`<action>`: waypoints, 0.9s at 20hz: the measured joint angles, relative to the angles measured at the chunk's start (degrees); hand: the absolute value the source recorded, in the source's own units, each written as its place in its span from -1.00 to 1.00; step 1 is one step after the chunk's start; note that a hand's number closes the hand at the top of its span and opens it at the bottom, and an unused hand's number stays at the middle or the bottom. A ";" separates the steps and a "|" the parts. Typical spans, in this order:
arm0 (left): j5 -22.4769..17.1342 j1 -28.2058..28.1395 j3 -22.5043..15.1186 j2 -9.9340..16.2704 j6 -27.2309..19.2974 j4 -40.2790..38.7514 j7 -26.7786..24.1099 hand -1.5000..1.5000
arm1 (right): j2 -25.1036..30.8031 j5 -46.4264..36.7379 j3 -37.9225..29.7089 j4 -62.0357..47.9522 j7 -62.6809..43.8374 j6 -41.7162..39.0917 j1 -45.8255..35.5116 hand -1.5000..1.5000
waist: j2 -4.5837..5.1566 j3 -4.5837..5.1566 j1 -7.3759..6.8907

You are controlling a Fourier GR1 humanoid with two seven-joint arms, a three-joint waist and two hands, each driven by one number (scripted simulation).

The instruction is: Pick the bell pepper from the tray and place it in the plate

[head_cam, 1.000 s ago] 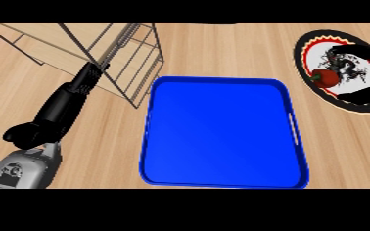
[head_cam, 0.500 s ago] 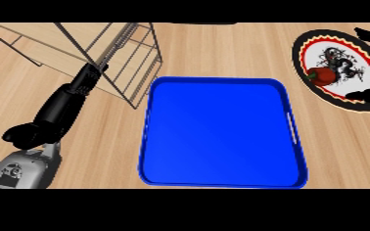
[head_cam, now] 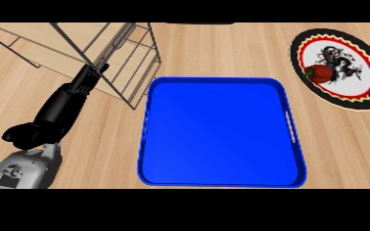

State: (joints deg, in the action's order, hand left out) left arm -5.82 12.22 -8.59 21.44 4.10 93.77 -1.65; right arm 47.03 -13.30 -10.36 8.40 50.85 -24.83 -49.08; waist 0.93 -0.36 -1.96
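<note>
One bell pepper (head_cam: 318,72) rests on the plate (head_cam: 339,94), near its left edge (a roll-off risk); blue tray (head_cam: 221,132) bare, left robot hand (head_cam: 66,104) fingers straight.

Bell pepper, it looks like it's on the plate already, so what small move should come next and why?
Probably none beyond keeping clear: the bell pepper already lies on the plate, the blue tray holds nothing, and only the left hand shows, fingers straight, beside the wire rack.
</note>
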 measured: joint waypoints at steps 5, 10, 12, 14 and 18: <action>-0.38 -0.19 0.83 0.43 0.40 -0.03 -0.20 0.00 | 3.78 2.56 -1.42 0.65 -3.57 -5.49 0.59 -1.00 | 0.16 -0.09 0.08; -0.19 -0.93 0.80 0.36 0.45 0.41 -0.57 0.00 | 6.79 4.52 -2.13 2.45 -6.36 -8.74 1.64 -1.00 | 0.27 -0.21 -0.01; 0.27 -1.23 0.45 -0.07 0.07 0.45 -0.86 0.00 | 7.64 5.38 -2.44 3.29 -7.28 -9.59 1.94 -1.00 | 0.34 -0.26 -0.01; 0.40 -1.04 0.52 -0.19 -0.11 0.37 -0.80 0.00 | 8.29 5.98 -2.46 4.26 -7.93 -10.23 2.59 -1.00 | 0.44 -0.32 0.10; 0.16 -1.16 0.64 -0.21 0.06 0.70 -0.61 0.00 | 9.27 7.07 -2.22 6.33 -9.16 -11.36 3.85 -1.00 | 0.45 -0.39 -0.01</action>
